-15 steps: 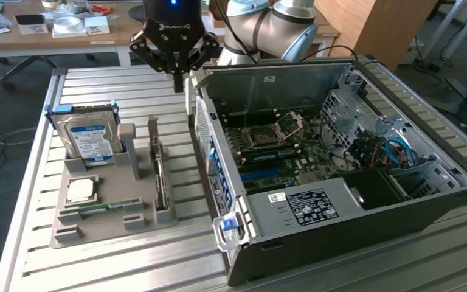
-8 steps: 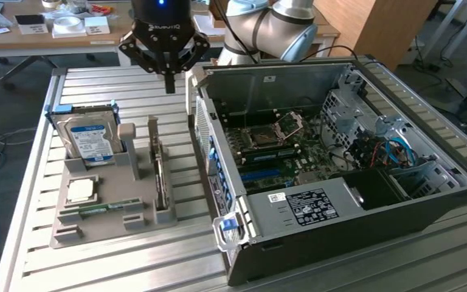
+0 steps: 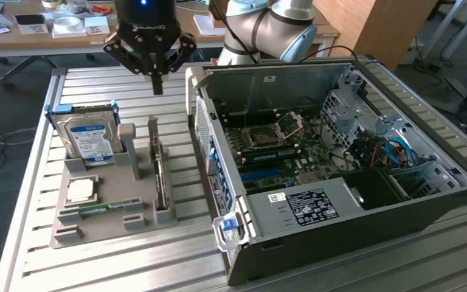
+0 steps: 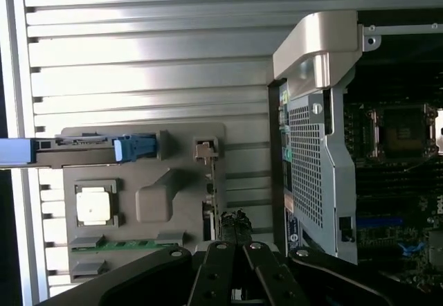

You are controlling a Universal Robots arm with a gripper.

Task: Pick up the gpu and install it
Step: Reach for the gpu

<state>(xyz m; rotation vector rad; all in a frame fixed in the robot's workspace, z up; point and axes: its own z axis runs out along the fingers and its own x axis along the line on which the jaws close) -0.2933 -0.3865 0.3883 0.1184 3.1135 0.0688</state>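
The gpu (image 3: pixel 161 176) stands on edge in the grey holder (image 3: pixel 104 231), thin, dark, with a pale metal bracket. The gripper (image 3: pixel 158 87) hangs above the holder, fingers pinched together, empty.

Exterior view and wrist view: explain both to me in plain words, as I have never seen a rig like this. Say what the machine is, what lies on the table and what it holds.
The machine is a robot arm ending in a gripper, a claw with two fingers. The exterior view comes from a camera standing off the arm. The wrist view comes from a camera on the arm itself, looking down past the claw.

On the slatted metal table sits a grey holder. It carries a hard drive, a square processor chip, a memory stick and the graphics card, which stands on edge. Beside the holder lies an open computer case.

The gripper is shut, holds nothing and hangs above the table, close to the graphics card.
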